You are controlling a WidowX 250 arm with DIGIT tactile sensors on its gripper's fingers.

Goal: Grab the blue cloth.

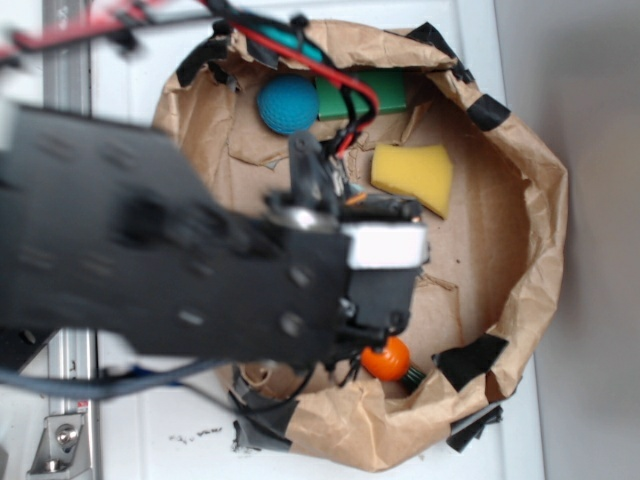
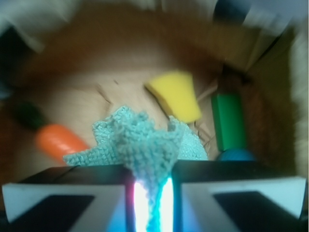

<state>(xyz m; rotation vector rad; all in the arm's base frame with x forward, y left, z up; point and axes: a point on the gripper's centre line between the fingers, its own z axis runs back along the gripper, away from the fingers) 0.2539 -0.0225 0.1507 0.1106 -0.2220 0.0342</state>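
Gripper: in the wrist view we see the gripper right at the bottom of the frame, closest to us. Its two dark jaws with white edges are pressed in on a fold of cloth.

Blue cloth: the blue cloth is pinched between the jaws, at the bottom middle of the wrist view. Its fuzzy pale teal folds fan out above them (the pinched part glows bright in the gap).

Overhead view: here the big black arm fills the left and middle of the frame. We cannot see the cloth, because the arm hides it. The gripper end is only partly seen, near the middle.

Carrot: an orange carrot with a dark green top lies at the left of the wrist view. In the overhead view it sits at the bottom middle.

Yellow sponge: a yellow sponge wedge lies above the cloth, a bit to the right.

Green block: a green block lies at the right of the wrist view.

Blue ball: we see a dark blue ball in the upper middle of the overhead view, just left of the green block.

Paper: crumpled brown paper with black tape on its rim makes a bowl around everything.
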